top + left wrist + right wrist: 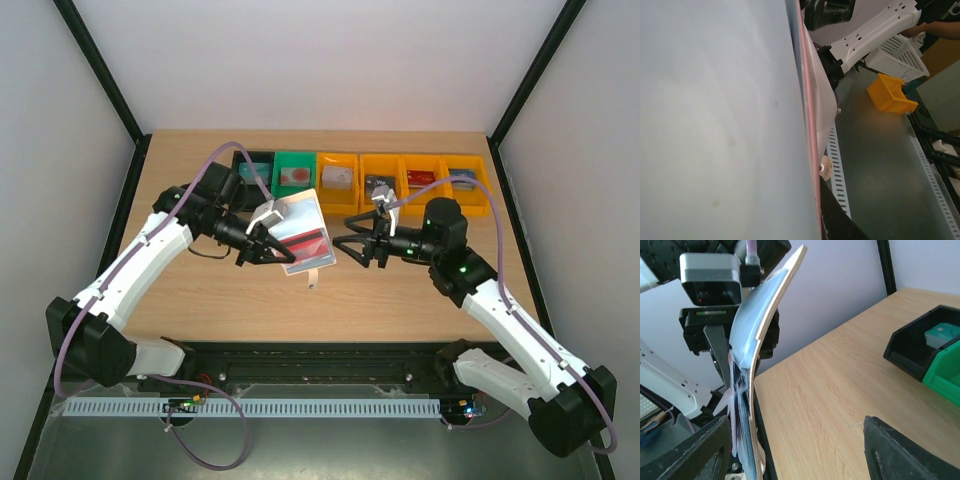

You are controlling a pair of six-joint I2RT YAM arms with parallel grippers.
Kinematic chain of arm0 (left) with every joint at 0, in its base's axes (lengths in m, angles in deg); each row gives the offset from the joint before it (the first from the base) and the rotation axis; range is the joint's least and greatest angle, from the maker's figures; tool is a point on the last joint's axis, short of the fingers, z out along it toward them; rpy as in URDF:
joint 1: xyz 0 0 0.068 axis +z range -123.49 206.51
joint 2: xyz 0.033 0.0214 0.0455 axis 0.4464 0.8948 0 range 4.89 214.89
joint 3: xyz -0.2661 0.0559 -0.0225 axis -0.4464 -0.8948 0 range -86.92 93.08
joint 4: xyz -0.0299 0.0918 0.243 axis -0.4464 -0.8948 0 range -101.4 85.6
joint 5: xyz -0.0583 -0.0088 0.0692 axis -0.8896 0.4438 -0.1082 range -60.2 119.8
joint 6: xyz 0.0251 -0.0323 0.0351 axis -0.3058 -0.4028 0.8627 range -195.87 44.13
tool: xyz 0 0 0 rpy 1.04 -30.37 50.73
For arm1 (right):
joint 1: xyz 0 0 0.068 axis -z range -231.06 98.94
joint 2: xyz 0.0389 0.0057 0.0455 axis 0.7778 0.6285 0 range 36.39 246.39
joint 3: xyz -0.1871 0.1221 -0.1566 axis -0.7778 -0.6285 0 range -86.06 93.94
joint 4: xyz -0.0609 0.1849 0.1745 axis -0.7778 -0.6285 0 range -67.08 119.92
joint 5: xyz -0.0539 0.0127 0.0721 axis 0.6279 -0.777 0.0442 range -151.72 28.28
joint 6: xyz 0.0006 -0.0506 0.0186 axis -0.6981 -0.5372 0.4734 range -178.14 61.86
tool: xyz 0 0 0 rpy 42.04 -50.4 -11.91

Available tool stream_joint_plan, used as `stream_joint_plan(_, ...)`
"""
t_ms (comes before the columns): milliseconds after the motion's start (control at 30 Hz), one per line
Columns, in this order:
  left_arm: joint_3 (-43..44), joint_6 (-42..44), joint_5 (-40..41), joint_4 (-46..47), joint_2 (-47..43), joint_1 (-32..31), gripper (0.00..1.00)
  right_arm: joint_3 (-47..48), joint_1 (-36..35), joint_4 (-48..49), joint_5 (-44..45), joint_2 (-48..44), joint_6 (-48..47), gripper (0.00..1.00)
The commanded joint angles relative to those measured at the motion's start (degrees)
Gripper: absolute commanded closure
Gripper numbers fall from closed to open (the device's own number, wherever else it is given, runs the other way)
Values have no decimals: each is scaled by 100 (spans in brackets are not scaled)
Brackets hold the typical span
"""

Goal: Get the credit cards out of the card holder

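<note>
The left gripper [266, 245] pinches the white folding card holder with pale blue sleeves [297, 222], held upright above the wooden table [200, 300]. A red plastic card [308, 241] seems sleeved inside. The right gripper [352, 247] waits wide and empty just beside it. A hard pull could wrench the floppy holder loose.

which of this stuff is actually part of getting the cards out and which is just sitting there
Job: card holder, clamped in left gripper; red card inside it; open right gripper beside it.
Just there: black bin, green bin, orange bins at the back.
</note>
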Motion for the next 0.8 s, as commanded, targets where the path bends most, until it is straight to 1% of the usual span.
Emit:
stream_joint_plan(0, -42, 88, -148, -49, -61, -14, 98, 101, 10, -134, -268, 59, -139, 32)
stream_joint_plan(100, -42, 78, -150, -46, -61, -14, 98, 49, -3, 150, -396, 155, 86, 34)
stream_joint_plan(333, -83, 112, -141, -56, -96, -14, 98, 83, -119, 178, -372, 374, 111, 42)
stream_joint_plan(433, -79, 109, -141, -50, -88, -14, 98, 83, -192, 157, -508, 396, 29, 42)
stream_joint_plan(633, -94, 116, -140, -49, -94, -14, 98, 97, -341, -142, -1187, 381, -337, 40)
stream_joint_plan(767, -90, 100, -134, -35, -80, -14, 98, 137, -490, -105, -1016, 472, -298, 39)
